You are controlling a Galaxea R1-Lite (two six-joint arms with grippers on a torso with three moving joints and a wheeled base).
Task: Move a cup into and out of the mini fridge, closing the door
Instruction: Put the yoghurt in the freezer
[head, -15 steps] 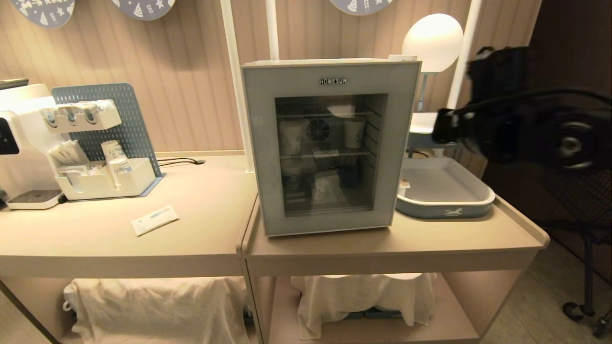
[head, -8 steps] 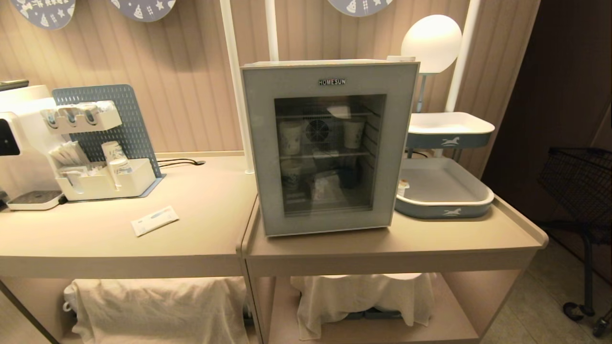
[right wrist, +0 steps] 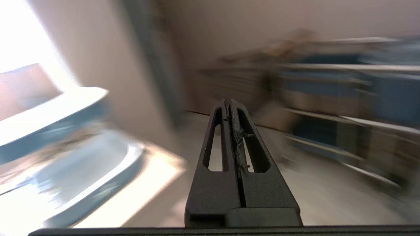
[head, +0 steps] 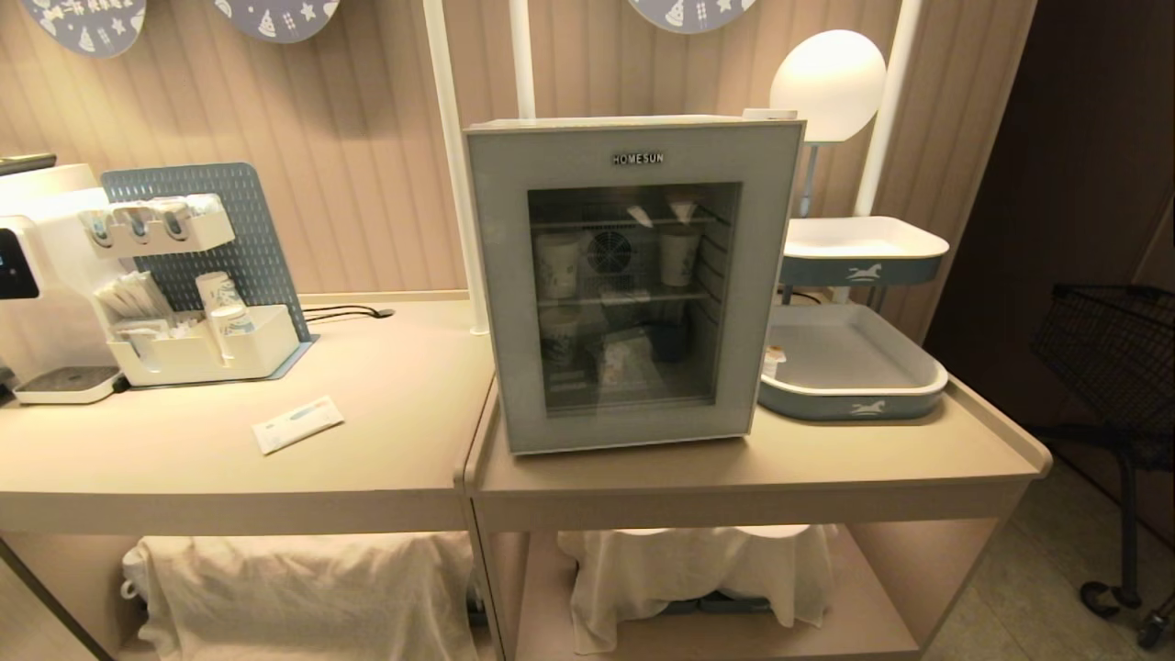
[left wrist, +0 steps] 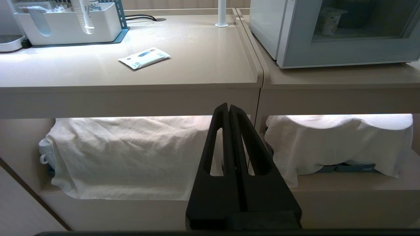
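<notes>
Door point(head: 632, 285) shut on mini fridge point(head: 633, 124); cup point(left wrist: 329, 21) apparently inside; left gripper point(left wrist: 228, 109) and right gripper point(right wrist: 228, 104) both pinched closed, empty

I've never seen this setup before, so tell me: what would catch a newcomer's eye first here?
The mini fridge dominates, standing mid-counter with its glass door shut and paper cups dimly visible on the wire shelves. A glowing round lamp stands behind it to the right, above a grey-blue tray. A white cup organiser sits at the far left.
</notes>
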